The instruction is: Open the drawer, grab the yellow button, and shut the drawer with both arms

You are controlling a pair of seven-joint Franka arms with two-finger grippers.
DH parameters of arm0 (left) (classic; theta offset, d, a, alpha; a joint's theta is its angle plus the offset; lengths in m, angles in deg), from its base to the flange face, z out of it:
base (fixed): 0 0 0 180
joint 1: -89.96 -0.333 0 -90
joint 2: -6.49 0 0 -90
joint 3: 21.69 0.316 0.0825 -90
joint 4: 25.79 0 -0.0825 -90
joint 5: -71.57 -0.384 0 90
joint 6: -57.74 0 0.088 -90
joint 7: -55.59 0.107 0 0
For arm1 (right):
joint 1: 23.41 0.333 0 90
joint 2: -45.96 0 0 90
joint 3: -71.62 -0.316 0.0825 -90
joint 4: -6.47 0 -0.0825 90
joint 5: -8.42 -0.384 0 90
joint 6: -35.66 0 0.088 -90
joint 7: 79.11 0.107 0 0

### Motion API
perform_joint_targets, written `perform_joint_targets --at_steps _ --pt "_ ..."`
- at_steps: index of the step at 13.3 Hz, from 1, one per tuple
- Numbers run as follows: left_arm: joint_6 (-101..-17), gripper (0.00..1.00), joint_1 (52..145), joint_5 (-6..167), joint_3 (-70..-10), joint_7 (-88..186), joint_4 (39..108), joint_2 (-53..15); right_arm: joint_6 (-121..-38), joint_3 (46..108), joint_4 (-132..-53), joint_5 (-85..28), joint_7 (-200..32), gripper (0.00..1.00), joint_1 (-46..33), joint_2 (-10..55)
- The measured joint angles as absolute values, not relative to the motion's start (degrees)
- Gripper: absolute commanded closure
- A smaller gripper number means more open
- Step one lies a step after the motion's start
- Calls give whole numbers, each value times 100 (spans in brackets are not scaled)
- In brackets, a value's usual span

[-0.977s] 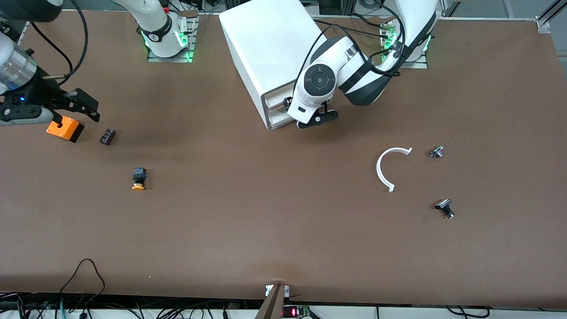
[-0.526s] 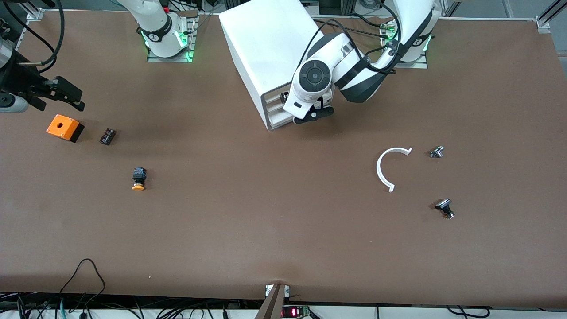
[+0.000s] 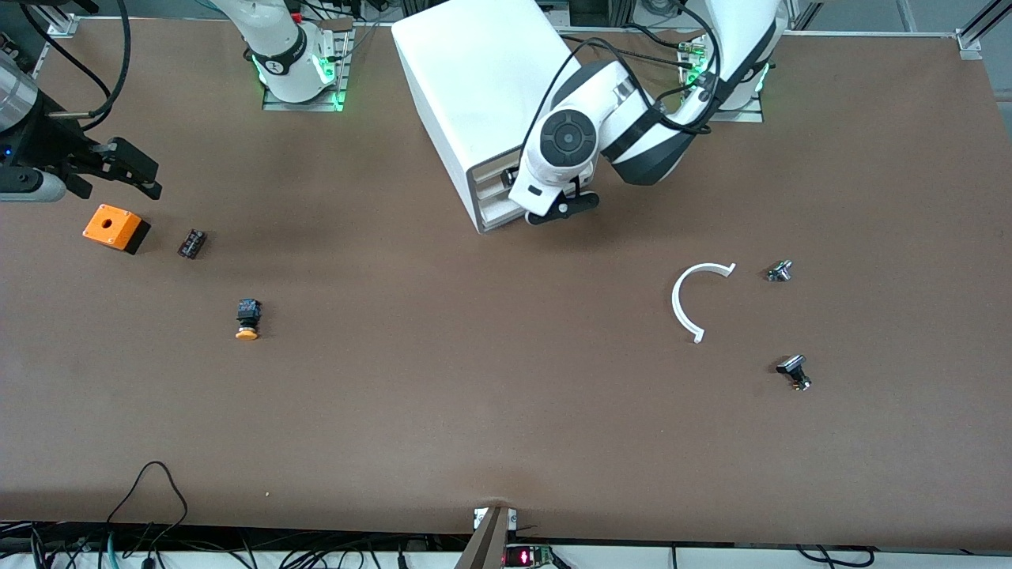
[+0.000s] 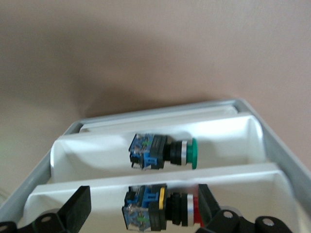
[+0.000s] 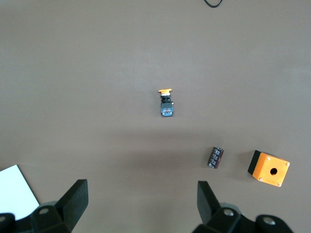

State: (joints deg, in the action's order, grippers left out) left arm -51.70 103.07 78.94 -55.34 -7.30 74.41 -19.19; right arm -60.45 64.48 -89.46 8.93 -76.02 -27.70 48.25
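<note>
Orange-capped button lies on its side on the table; drawer nearly closed.

The right gripper has been carried up off the orange box, where it hung a second ago, toward the right arm's end of the table, and a small drift back toward the box is now seen since half a second ago. The left gripper, at the front of the cabinet, was pushed in toward the drawer fronts and has now been eased out a touch, its fingers spread wide throughout.
</note>
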Motion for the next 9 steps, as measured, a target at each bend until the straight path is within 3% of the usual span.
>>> perform_joint_targets --at_steps 6,9 --pt "-5188 2 9307 7753 -5507 1331 7294 -1925 -6084 6655 -8946 893 -7602 1 -2700 4732" --pt "-5169 2 8825 8630 -5499 2821 7319 -1968 -6084 6659 -8946 893 -7602 1 -2695 4732"
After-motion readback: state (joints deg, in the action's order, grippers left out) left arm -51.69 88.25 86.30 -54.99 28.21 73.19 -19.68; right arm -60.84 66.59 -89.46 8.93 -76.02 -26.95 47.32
